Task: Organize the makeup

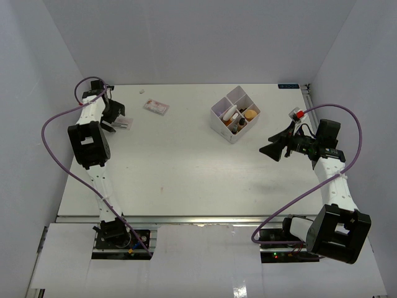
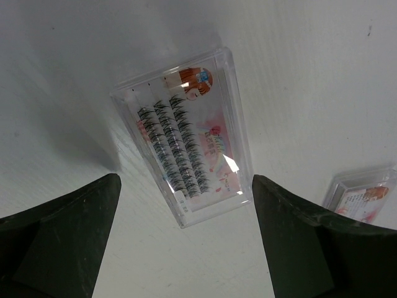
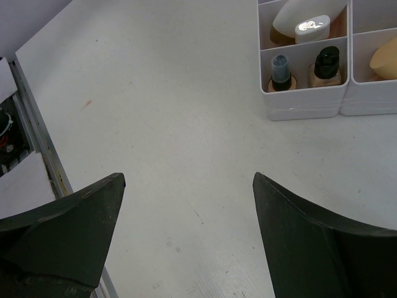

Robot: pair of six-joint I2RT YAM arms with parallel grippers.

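Note:
The white six-compartment box [image 1: 218, 109] stands at the back right of the table and holds a white sponge [image 1: 231, 112], a tan sponge [image 1: 250, 115] and a dark-capped bottle [image 1: 240, 122]. In the right wrist view the box [image 3: 304, 102] holds the white sponge [image 3: 301, 22], two beige dark-capped bottles [image 3: 325, 67] and the tan sponge [image 3: 386, 57]. My right gripper [image 3: 186, 179] is open and empty, in front of the box [image 1: 267, 144]. My left gripper [image 2: 186, 180] is open, hovering over a clear eyelash case [image 2: 186, 136] at the back left [image 1: 115, 121]. No lipstick tubes are in view.
A second clear eyelash case [image 1: 156, 106] lies right of the first and shows in the left wrist view [image 2: 365, 197]. A small white scrap [image 1: 142, 90] lies near the back edge. The table's metal edge [image 3: 37, 133] shows at the left of the right wrist view.

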